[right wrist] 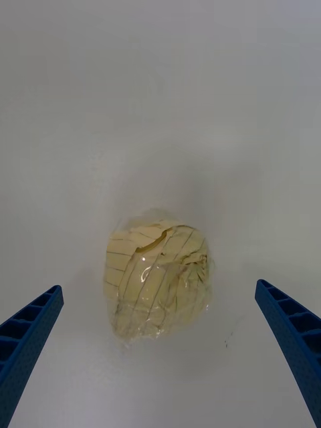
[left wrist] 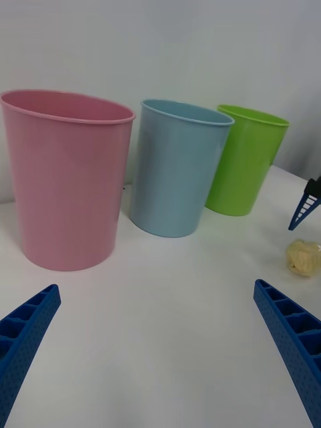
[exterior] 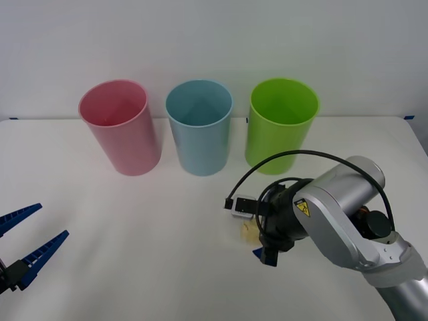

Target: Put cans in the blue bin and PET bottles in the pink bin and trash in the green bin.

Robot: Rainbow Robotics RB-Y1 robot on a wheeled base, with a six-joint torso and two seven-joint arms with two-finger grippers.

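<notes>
The trash (right wrist: 157, 284), a pale yellow crumpled paper ball, lies on the white table (exterior: 134, 254) in front of the green bin (exterior: 281, 124). My right gripper (exterior: 256, 246) hangs straight over the trash (exterior: 247, 231), open, with one blue finger (right wrist: 30, 328) on each side and not touching it. The pink bin (exterior: 120, 127), the blue bin (exterior: 199, 127) and the green bin stand upright in a row at the back. My left gripper (exterior: 50, 221) waits open at the near left edge, holding nothing. Cans and PET bottles are out of view.
From the left wrist, the pink bin (left wrist: 67, 180), blue bin (left wrist: 177, 167) and green bin (left wrist: 244, 160) stand close together, with the trash (left wrist: 304, 257) and a right finger (left wrist: 304, 207) off to the side. A white wall rises behind the bins.
</notes>
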